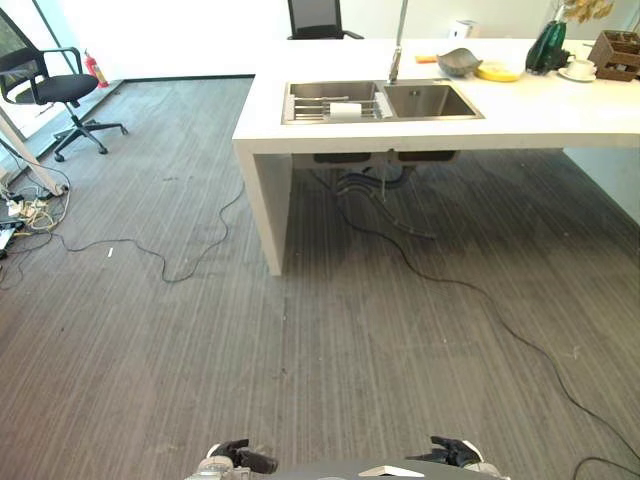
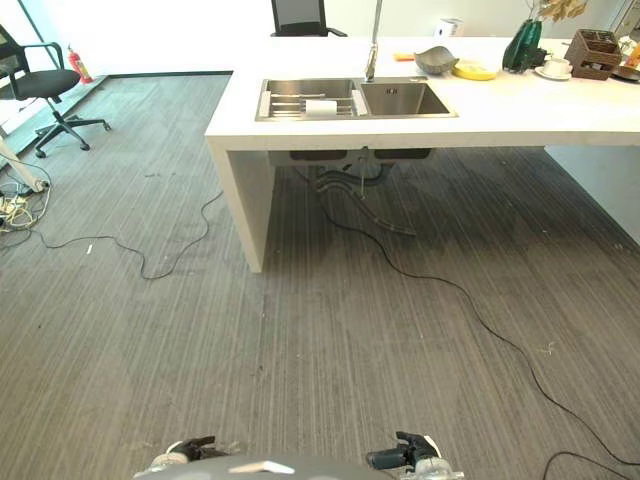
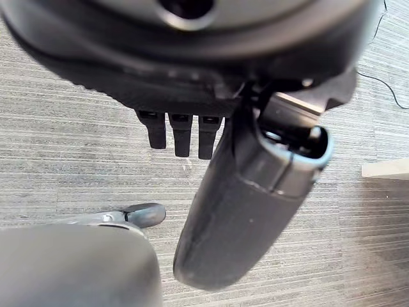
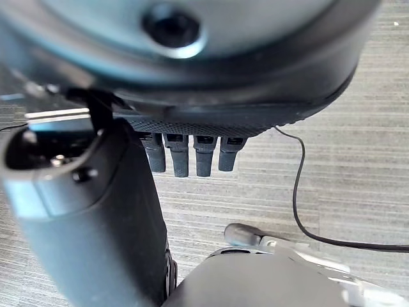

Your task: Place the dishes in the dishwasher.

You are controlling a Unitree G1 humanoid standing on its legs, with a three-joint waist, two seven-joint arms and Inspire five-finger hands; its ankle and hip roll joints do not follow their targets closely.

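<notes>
Two dishes, grey bowl (image 1: 459, 62) and yellow plate (image 1: 498, 72), sit beside sink (image 1: 380, 101).

Eye views: head camera looking forward and down across grey carpet (image 1: 300, 360) toward the white counter (image 1: 520, 115) and its sink (image 2: 355, 98). Wrist views: each points steeply down past its own hand at the same carpet, very near.

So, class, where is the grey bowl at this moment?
The grey bowl sits on the white counter at the far side of the head views, behind the sink, just right of the tap and left of the yellow plate.
</notes>
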